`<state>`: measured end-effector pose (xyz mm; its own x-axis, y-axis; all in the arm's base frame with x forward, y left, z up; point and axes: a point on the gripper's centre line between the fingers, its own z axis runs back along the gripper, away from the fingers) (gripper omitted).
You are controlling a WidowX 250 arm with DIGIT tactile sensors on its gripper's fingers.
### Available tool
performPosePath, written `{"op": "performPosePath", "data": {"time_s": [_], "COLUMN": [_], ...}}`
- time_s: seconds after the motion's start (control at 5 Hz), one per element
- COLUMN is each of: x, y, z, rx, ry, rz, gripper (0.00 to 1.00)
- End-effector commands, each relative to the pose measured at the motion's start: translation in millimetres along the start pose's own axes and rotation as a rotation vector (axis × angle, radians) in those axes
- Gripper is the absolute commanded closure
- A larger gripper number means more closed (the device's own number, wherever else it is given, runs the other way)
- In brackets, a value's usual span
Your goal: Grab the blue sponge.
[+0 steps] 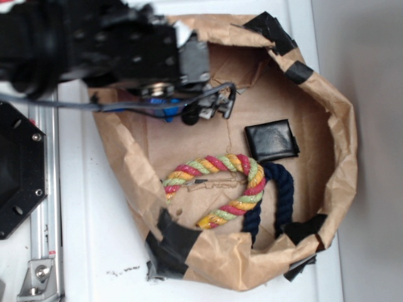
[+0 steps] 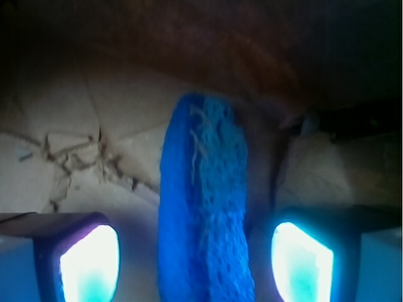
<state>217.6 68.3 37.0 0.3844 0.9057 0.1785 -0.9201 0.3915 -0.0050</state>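
Right now I am counting one blue sponge (image 2: 204,207), one black wallet (image 1: 272,141), one multicolored rope ring (image 1: 217,189), one dark navy rope (image 1: 277,195) and one crumpled brown paper bag (image 1: 340,145), which is holding them all and is patched with black tape at its rim. In the exterior view the bag is filling the middle of the frame on a white table (image 1: 94,239); the wallet is sitting right of center, the striped ring is lying below center, and the navy rope is curving just beside the ring's right side, touching it. The black arm is reaching in from the upper left of the frame, its wrist hanging over the bag's upper left part, and the gripper (image 1: 169,110) is pointing down into the bag, where only a sliver of blue is showing beneath it. In the wrist view the sponge is standing on edge in the center of the frame, running from well above mid-height down to the bottom edge, directly between the two fingers (image 2: 88,264). Those fingers are spread apart at lower left and lower right, each standing clear of the sponge with a visible gap on both sides, so I am not gripping anything.
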Motion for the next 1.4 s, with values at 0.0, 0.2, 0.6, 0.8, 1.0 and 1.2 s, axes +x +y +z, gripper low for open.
{"op": "performPosePath", "data": {"time_s": [0.0,0.2,0.6,0.8,1.0,1.2], "x": [-4.9,-4.7,5.1,9.7,12.9,26.8], "y": [10.9,3.4,-9.3,-10.2,-10.5,-37.0], "z": [-18.5,-12.5,-3.1,-1.3,4.8,53.4], "rx": [-0.105,-0.078,-0.054,-0.051,-0.048,-0.121], "ry": [-0.036,-0.031,-0.021,-0.007,0.007,-0.045], "rz": [-0.061,-0.061,-0.081,-0.085,-0.096,-0.337], "gripper": [0.00,1.00,1.00,1.00,1.00,1.00]}}
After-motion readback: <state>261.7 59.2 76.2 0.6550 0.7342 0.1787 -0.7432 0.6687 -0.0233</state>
